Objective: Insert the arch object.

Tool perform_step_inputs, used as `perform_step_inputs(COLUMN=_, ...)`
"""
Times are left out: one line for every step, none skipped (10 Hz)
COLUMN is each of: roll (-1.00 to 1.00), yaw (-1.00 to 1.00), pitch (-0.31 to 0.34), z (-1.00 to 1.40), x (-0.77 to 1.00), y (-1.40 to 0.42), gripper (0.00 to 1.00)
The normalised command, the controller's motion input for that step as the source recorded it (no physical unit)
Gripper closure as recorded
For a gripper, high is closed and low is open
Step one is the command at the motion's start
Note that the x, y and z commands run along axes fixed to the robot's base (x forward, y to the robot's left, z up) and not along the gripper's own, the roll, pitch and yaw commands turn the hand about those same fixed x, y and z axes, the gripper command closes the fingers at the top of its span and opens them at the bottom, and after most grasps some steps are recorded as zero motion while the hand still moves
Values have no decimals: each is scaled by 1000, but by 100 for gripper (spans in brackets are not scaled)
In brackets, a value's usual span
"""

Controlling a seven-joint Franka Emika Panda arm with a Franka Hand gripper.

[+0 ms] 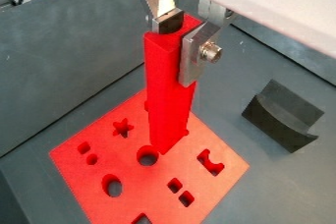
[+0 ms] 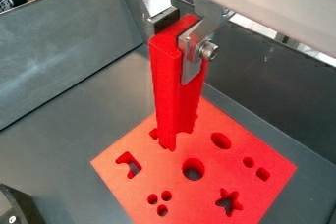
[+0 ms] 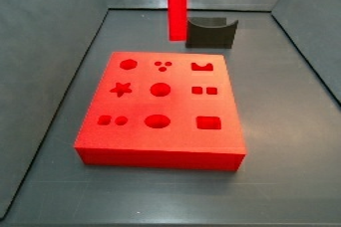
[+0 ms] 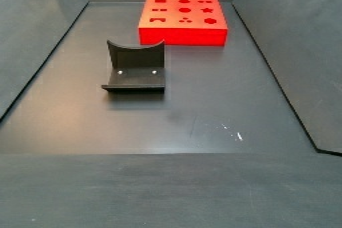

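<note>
We see our gripper (image 2: 178, 33) clamping the upright arch object (image 2: 175, 90) above the red board (image 2: 197, 169) and its shaped holes.

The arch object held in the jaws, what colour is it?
Bright red. The arch object, gripped upright by the gripper, shows best in a wrist view.

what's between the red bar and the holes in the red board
Nothing visible. The jaws of the gripper hold the red bar upright above the red board; the dark grey block sits off to one side.
</note>
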Motion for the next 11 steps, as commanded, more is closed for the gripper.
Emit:
perform_step_inputs(roll=26, yaw=-171, pitch=0, z=0, x=109, y=0, gripper=100)
perform_step_inputs(roll=43, yaw=-403, pitch=0, z=0, x=206, y=0, gripper=100)
perform_step_inputs(roll=53, yaw=-646, pitch=-3, z=-94, x=283, y=9, gripper=100)
perform_step_inputs(roll=70, yaw=-803, pitch=-41, z=-231, x=263, y=69, gripper=100)
perform_step_inputs(roll=69, yaw=-823, pitch=-54, z=-286, x=260, y=83, gripper=100)
perform_step_inputs(roll=86, yaw=-851, pitch=-26, z=-254, x=309, y=91, gripper=100)
perform_step_inputs(roll=114, yaw=-866, pitch=-23, z=-209, x=269, y=97, gripper=100)
perform_step_inputs(roll=119, yaw=-860, pitch=0, z=-160, x=211, y=109, gripper=100)
perform_step_inputs(roll=107, yaw=-869, pitch=0, z=-109, x=186, y=106, gripper=100)
perform_step_inputs(roll=100, yaw=-860, pitch=0, z=-66, x=177, y=117, gripper=100)
perform_step_inputs(roll=104, yaw=-854, pitch=0, z=-63, x=177, y=117, gripper=100)
